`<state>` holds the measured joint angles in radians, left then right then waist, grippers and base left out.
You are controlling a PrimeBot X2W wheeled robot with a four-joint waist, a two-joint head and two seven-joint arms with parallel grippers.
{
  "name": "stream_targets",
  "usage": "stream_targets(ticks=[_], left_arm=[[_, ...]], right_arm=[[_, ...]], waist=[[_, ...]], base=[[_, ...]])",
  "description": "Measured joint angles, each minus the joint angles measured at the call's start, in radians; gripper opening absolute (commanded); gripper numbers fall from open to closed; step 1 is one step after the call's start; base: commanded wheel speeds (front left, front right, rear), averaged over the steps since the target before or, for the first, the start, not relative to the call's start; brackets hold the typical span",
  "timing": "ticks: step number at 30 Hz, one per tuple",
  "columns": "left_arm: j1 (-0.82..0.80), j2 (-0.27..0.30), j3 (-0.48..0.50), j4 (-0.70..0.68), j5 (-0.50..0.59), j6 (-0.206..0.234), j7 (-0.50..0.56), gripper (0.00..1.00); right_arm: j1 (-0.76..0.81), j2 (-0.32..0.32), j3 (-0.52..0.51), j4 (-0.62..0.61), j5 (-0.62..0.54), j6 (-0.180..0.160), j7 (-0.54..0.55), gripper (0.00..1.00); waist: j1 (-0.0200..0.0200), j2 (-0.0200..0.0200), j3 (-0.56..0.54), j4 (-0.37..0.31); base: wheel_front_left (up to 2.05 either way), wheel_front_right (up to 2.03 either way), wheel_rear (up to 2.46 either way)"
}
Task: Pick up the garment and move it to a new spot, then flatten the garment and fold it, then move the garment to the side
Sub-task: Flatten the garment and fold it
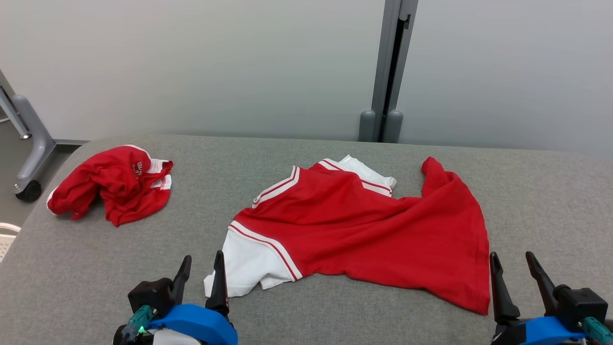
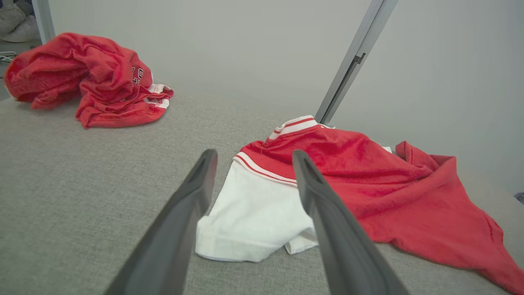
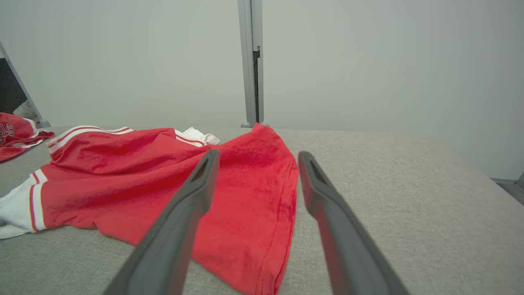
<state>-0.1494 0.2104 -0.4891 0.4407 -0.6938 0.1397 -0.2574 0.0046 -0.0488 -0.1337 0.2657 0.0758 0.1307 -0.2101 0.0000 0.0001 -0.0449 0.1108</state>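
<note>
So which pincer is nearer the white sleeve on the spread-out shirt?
Left. The left pincer sits just beside the white sleeve, at its left edge; the right pincer is across the shirt, by its red hem.

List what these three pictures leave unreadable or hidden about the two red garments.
Head view: the lettering on the crumpled red garment is folded into itself, unreadable.
Right wrist view: that garment is cut off by the left edge.
Head view: the red-and-white shirt lies bunched, its underside hidden, its far sleeve partly covered by red fabric.
</note>
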Motion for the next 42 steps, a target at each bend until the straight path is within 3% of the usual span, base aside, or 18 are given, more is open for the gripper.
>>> stream_targets(ticks=[21,29,40,41,42], left_arm=[[0.015,0.025,-0.009,-0.068,0.006,0.033,0.024,1.0],[0.014,0.03,-0.01,-0.077,0.005,0.036,0.027,1.0],[-0.003,0.031,-0.008,-0.071,0.001,0.035,0.025,1.0],[-0.003,0.031,-0.008,-0.07,0.001,0.035,0.024,1.0],[-0.003,0.032,-0.007,-0.069,0.001,0.035,0.022,1.0]], right_arm=[[-0.005,0.0,-0.016,0.055,-0.005,0.0,0.034,1.0],[-0.011,0.0,-0.069,0.19,-0.019,0.0,0.096,1.0],[-0.14,0.0,-0.08,0.406,-0.027,0.0,0.112,1.0],[-0.151,-0.001,-0.08,0.42,-0.029,0.0,0.112,0.94],[-0.161,-0.002,-0.078,0.434,-0.028,0.0,0.11,0.75]], waist=[[0.0,0.0,0.02,-0.001],[0.0,0.0,0.058,0.017],[0.0001,0.0,0.118,0.06],[0.0001,0.0,0.12,0.062],[0.0,-0.0001,0.122,0.064]], base=[[0.0,0.0,0.0],[0.0,0.0,0.0],[0.0,0.0,0.0],[0.0,0.0,0.0],[0.0,0.0,0.0]])
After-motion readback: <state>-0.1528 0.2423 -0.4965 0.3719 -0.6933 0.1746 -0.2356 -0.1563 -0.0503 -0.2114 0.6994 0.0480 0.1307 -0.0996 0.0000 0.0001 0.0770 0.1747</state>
